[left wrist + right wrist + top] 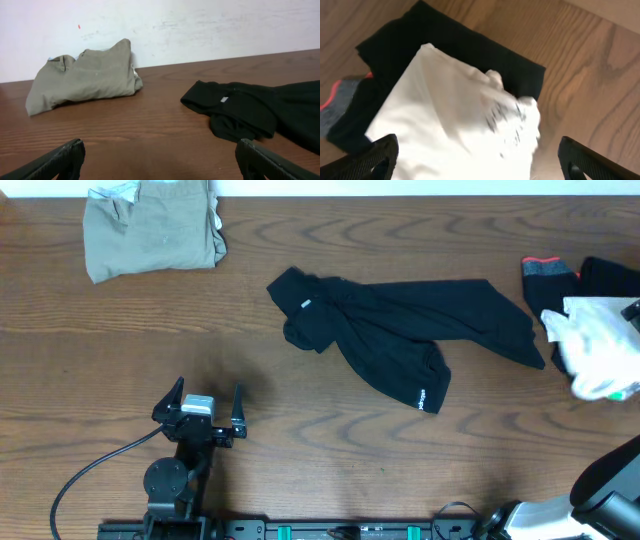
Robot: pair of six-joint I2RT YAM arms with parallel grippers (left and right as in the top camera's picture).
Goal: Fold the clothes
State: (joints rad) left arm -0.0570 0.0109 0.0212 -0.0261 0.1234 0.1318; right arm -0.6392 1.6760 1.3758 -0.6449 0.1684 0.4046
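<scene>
L gripper (207, 393) hovers near the table's front edge, jaws wide apart, nothing between them. It faces the black top (400, 330) and, further back, the khaki garment (150, 230). R gripper (485, 165) hovers over the pile at the right edge, fingers also spread, not on anything. A white garment (450, 120) lies crumpled on a black folded piece (445, 45), w/ a grey item w/ red trim (332, 107) beside.

Black top is mid-table, rumpled, neck label (305, 304) facing up, part of it doubled over itself. Prob. light, limp knit: will sag and drag, no stiffness, not fragile. Best taken at edges, i.e. collar/shoulder seam and a hem corner, one arm each, pinching one layer if poss.

Surface is a dark wood-grain table (420, 460), smooth, looks low-friction, so cloth should slide. Bare wood shows in front of the top. White wall (200, 25) runs behind the far edge.
</scene>
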